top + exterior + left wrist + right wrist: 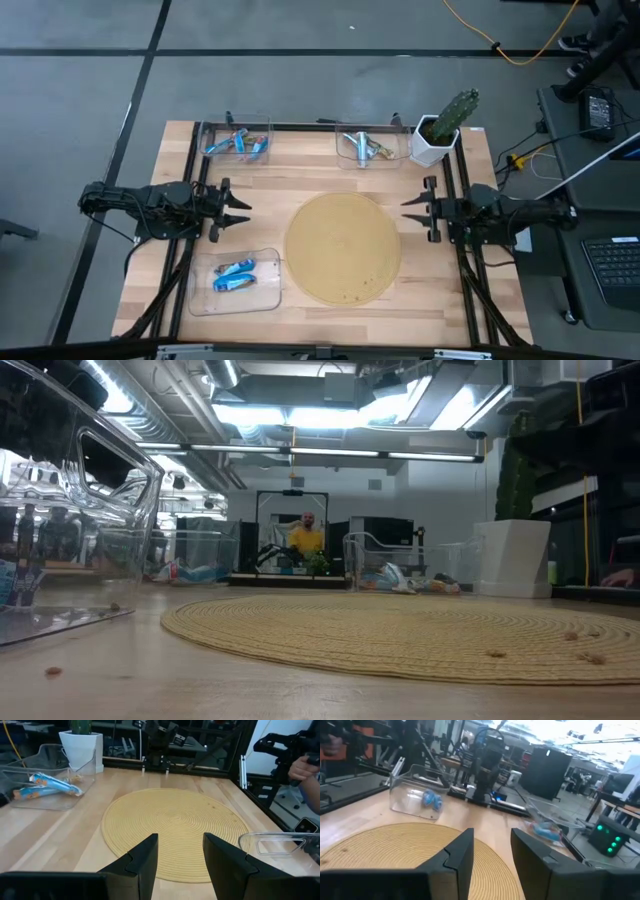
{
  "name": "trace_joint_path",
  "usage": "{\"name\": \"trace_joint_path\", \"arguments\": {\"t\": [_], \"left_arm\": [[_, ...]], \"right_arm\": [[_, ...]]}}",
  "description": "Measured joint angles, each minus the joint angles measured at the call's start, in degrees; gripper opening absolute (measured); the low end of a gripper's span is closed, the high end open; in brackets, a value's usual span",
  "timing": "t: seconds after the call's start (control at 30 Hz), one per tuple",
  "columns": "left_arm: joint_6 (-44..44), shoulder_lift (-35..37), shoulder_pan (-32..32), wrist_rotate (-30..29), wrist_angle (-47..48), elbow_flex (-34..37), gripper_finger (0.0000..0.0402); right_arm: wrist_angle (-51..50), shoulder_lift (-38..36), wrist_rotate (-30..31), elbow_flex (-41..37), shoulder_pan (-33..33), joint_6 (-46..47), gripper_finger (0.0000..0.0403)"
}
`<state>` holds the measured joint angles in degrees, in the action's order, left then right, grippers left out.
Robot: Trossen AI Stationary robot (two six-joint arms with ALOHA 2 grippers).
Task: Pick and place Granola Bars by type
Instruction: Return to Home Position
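Blue granola bars (235,276), long axes left-right (slightly tilted)

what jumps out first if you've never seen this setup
The big round woven mat fills the table's middle, with the left claw and right claw open on either side of it. Three clear bins near the edges hold shiny wrapped bars, and a cactus in a white pot stands at the far right corner.

The left arm (145,205), at mid-left of the high view, and the right arm (500,218), at mid-right, are showing matte black jointed bodies, each ending in two angular, notched dark fingers (142,862).
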<state>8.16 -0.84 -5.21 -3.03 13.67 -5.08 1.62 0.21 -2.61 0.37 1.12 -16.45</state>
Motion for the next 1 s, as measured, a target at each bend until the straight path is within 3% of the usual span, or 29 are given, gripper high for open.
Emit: {"name": "trace_joint_path", "arguments": {"t": [0.23, 0.37, 0.57, 0.8, 1.0], "left_arm": [[0.07, 0.0, 0.0, 0.09, 0.0, 0.0, 0.0148], [-1.71, 0.04, 0.0, 0.04, -0.29, 0.04, 0.0148], [-10.45, 0.46, 0.0, 2.88, -14.47, 4.55, 0.0148], [-14.07, 0.81, 0.0, 3.18, -17.03, 4.59, 0.0148], [-15.9, -0.5, 0.09, -0.84, -15.1, 4.59, 0.0148]], "right_arm": [[0.14, 0.0, -0.24, 0.02, -0.65, 0.74, 0.0133], [0.75, 0.0, -3.35, 0.02, -0.65, -0.03, 0.0133], [0.84, 0.02, -4.56, 0.02, -0.64, -0.11, 0.0133], [0.86, 0.02, -4.64, 0.02, -0.62, -0.11, 0.0133], [0.88, 0.02, -4.62, 0.02, -0.62, -0.28, 0.0133]]}}
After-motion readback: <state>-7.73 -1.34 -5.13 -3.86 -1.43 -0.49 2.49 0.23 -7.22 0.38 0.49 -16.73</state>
